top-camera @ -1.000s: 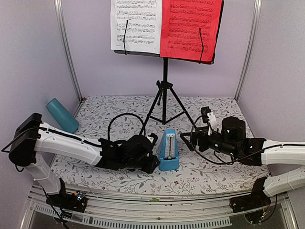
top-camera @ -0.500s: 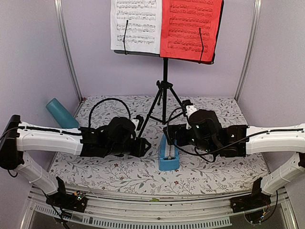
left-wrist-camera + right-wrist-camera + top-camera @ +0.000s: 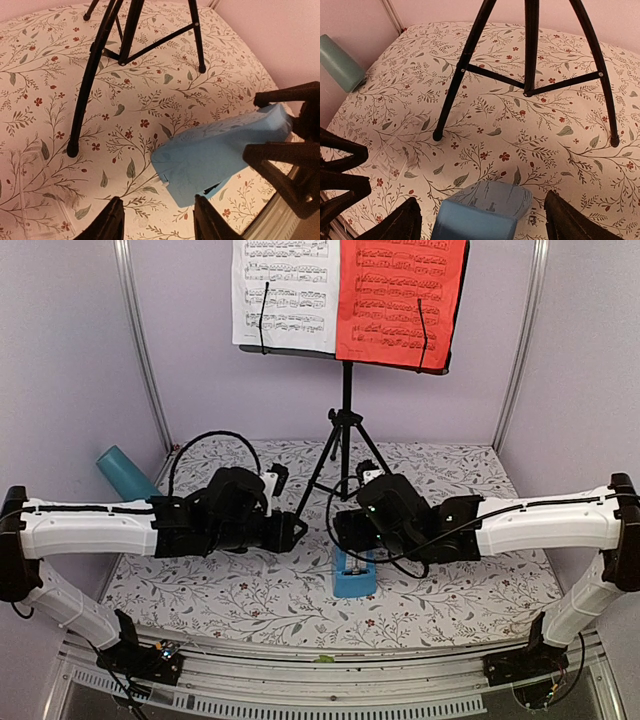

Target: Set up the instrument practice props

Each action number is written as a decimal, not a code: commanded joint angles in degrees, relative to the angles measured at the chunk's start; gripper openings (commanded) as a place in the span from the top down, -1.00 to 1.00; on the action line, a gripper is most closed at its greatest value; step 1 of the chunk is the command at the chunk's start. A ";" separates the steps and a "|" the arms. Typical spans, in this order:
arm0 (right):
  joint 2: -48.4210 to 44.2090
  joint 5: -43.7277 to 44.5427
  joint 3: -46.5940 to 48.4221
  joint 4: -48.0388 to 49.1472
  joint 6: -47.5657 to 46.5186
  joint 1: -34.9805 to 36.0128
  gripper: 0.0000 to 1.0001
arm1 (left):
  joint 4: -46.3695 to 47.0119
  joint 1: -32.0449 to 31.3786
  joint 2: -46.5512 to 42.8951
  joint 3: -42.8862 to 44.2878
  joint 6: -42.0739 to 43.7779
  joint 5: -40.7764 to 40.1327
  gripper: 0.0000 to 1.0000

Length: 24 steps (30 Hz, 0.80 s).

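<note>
The black tripod music stand (image 3: 345, 435) stands at the back, its desk holding the white sheet (image 3: 285, 290) and the red sheet (image 3: 400, 300). The small blue metronome (image 3: 352, 578) stands on the floral mat in front of the tripod. My right gripper (image 3: 345, 532) is open, its fingers on either side of the metronome's top (image 3: 485, 210) without touching it. My left gripper (image 3: 296, 532) is open and empty, just left of the metronome (image 3: 220, 150). The tripod legs show in the left wrist view (image 3: 100, 65) and the right wrist view (image 3: 530, 50).
A teal cylinder cup (image 3: 125, 472) lies tilted against the left wall; it also shows in the right wrist view (image 3: 340, 62). The two grippers face each other closely across the metronome. Walls close in the mat on the left, back and right.
The right gripper has moved left until it straddles the metronome. The left gripper has drawn away from the front edge towards the tripod. The metronome and the stand have not moved.
</note>
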 commanded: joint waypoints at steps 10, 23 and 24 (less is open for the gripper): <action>-5.51 -18.54 -9.65 15.86 -19.75 -3.46 -0.07 | 0.56 3.48 -1.61 3.14 11.40 8.91 -0.26; -7.37 -47.36 -16.95 27.24 -36.02 -6.74 0.16 | 1.95 5.39 -0.27 3.69 25.67 25.78 -0.76; -6.96 -49.08 -16.85 27.25 -36.85 -6.92 0.16 | 1.96 5.43 -0.27 3.49 27.05 27.45 -0.77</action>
